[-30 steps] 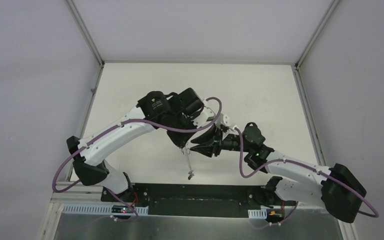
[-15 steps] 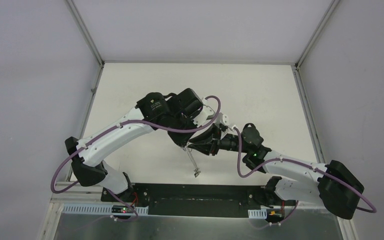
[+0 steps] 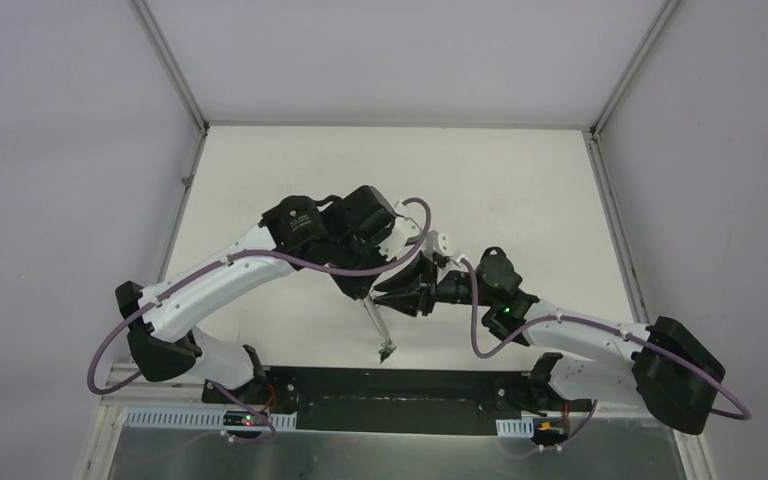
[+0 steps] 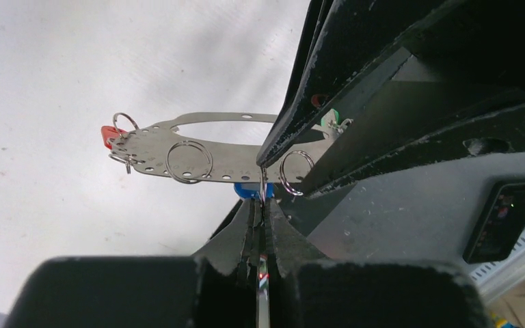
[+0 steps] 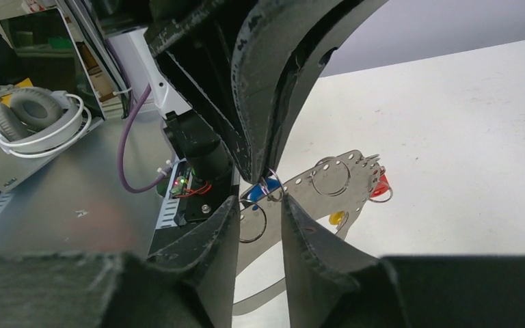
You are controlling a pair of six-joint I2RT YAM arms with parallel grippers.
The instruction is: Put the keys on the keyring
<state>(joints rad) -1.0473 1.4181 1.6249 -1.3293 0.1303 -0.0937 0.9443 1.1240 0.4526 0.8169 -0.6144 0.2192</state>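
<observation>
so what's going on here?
Both arms meet above the table. The left tool is shut on a small split ring at the rim of the keyring, which hangs from it. The right tool has its fingers apart either side of that same spot and does not appear to be gripping. A red tag, a blue tag and a green tag show along the hoop.

My two arms arch inward over white table (image 3: 520, 190), beyond black base plate (image 3: 400, 385). Left gripper (image 3: 366, 292) points down; right gripper (image 3: 384, 296) points sideways at it. Tips touching or nearly so, well beyond plate's middle. Keyring (image 3: 374, 323) hangs edge-on from meeting point, slanting toward plate, lower end just short of it. Left fingers shut; right fingers slightly apart. Purple cables (image 3: 474, 325) loop along both arms.
</observation>
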